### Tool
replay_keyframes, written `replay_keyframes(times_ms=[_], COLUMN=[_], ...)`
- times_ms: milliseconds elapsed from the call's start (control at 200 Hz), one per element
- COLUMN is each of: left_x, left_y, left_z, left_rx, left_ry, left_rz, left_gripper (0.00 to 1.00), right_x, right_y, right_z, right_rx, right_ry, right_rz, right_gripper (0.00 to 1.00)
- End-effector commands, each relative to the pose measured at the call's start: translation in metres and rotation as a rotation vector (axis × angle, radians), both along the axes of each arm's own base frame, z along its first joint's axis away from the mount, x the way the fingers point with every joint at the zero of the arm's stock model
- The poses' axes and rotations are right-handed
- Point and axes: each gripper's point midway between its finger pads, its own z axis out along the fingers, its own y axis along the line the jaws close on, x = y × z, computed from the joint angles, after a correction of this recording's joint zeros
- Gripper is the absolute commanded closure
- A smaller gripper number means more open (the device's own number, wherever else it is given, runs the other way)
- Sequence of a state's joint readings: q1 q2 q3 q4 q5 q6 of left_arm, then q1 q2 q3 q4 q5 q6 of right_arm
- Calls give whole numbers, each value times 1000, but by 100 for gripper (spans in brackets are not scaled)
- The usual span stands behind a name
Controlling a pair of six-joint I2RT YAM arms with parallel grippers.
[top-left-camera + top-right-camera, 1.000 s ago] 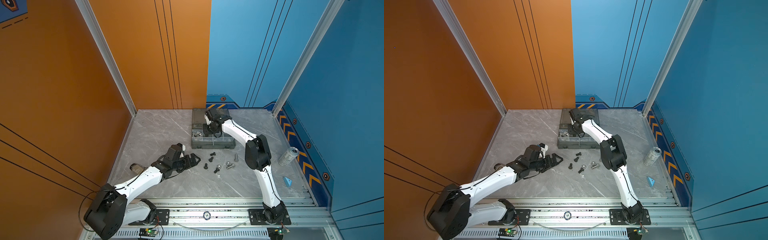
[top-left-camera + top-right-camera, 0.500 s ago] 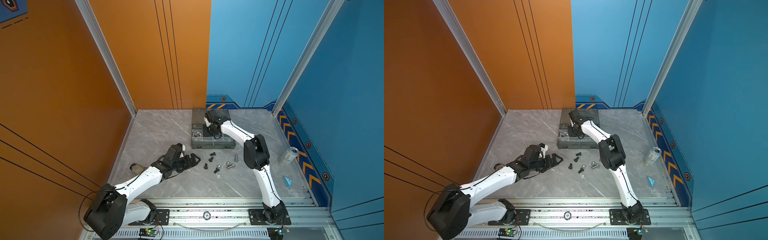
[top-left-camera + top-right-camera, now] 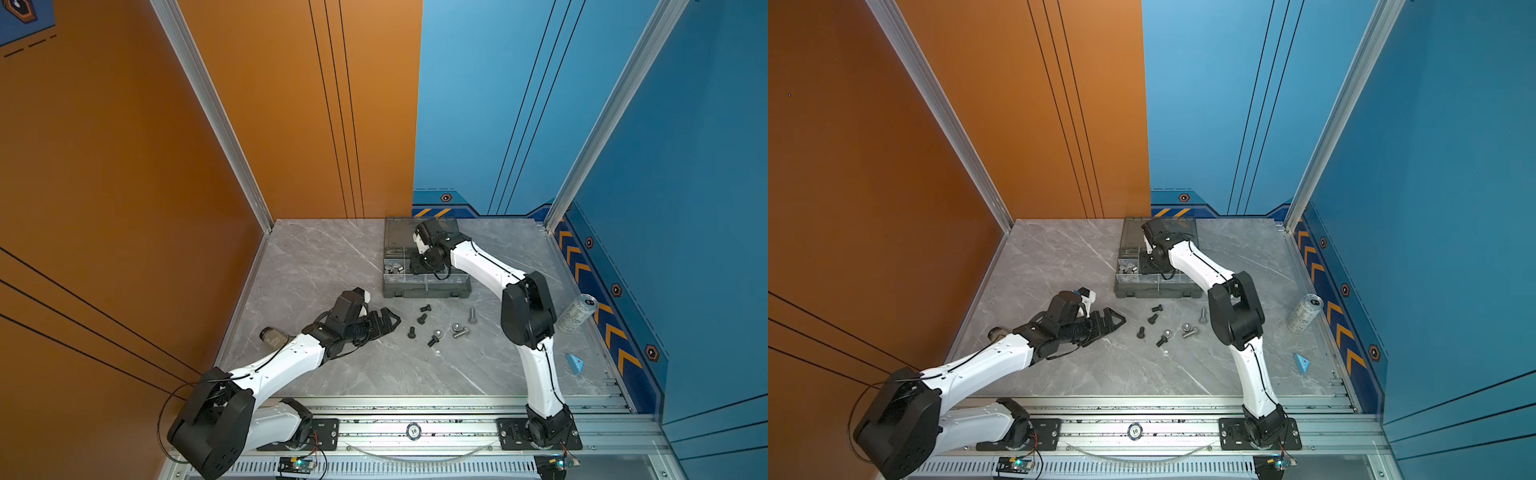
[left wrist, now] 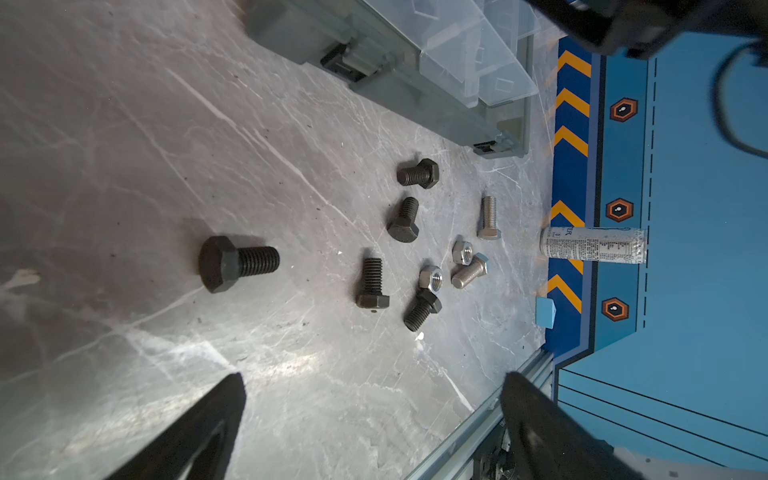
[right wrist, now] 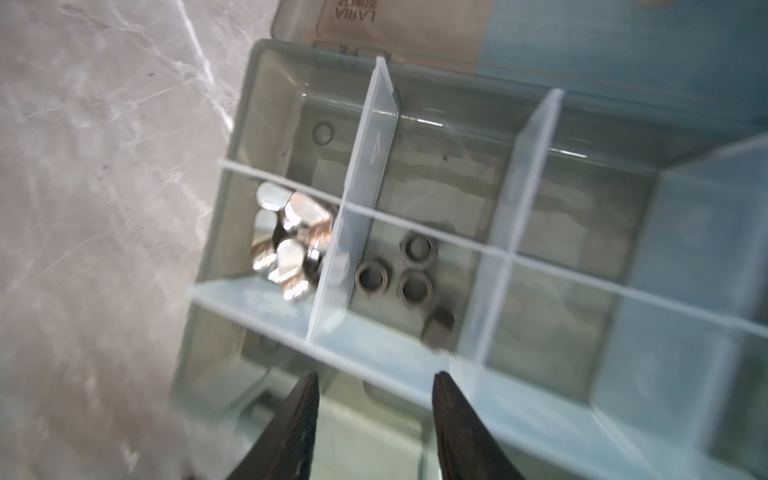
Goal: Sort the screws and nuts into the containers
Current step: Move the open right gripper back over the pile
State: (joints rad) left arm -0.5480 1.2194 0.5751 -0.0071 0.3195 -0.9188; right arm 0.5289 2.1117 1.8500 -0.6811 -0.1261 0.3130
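The grey organizer box (image 3: 426, 287) (image 3: 1158, 291) stands open at the back of the table, its containers seen in the right wrist view. One holds silver nuts (image 5: 286, 245), the one beside it black nuts (image 5: 415, 266). My right gripper (image 5: 375, 376) (image 3: 419, 266) hangs over the box, open, with nothing between its fingers. Loose black screws (image 3: 422, 319) (image 4: 405, 218), silver screws (image 3: 472, 316) (image 4: 488, 216) and silver nuts (image 3: 437, 333) (image 4: 431, 278) lie in front of the box. My left gripper (image 4: 374, 376) (image 3: 388, 319) is open and empty, low beside them, with a black screw (image 4: 239, 262) nearest.
A silver can (image 3: 577, 313) (image 4: 594, 245) stands at the right edge, and a small blue wedge (image 3: 574, 363) lies nearer the front. On the front rail sits a poker chip (image 3: 412, 431). A tan cylinder (image 3: 272, 337) lies by the left arm. Walls close three sides.
The right arm has shifted a little over the box, its elbow swinging left and then back right. The left arm has not moved.
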Motion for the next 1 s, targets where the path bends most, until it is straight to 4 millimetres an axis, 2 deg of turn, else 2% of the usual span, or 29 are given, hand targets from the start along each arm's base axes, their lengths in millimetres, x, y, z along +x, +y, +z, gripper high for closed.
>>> replay_keyframes(times_ms=[0, 240, 516, 806, 991], left_x=[-1, 0, 2, 1, 0], left_y=[-1, -3, -4, -5, -4], left_z=[4, 6, 8, 7, 5], left_rx=[-25, -21, -20, -17, -16], left_ry=[1, 3, -4, 2, 5], left_rz=[-6, -11, -12, -15, -14], left_gripper=[2, 2, 2, 2, 2], right_x=[-26, -86, -139, -174, -186], right_y=[-20, -57, -89, -98, -97], right_z=[27, 18, -20, -49, -59], right_rx=[-30, -88, -262, -352, -374], right_ry=[-32, 9, 75, 117, 132], right_rz=[5, 3, 31, 48, 52], right_gripper=[52, 51, 50, 50, 50])
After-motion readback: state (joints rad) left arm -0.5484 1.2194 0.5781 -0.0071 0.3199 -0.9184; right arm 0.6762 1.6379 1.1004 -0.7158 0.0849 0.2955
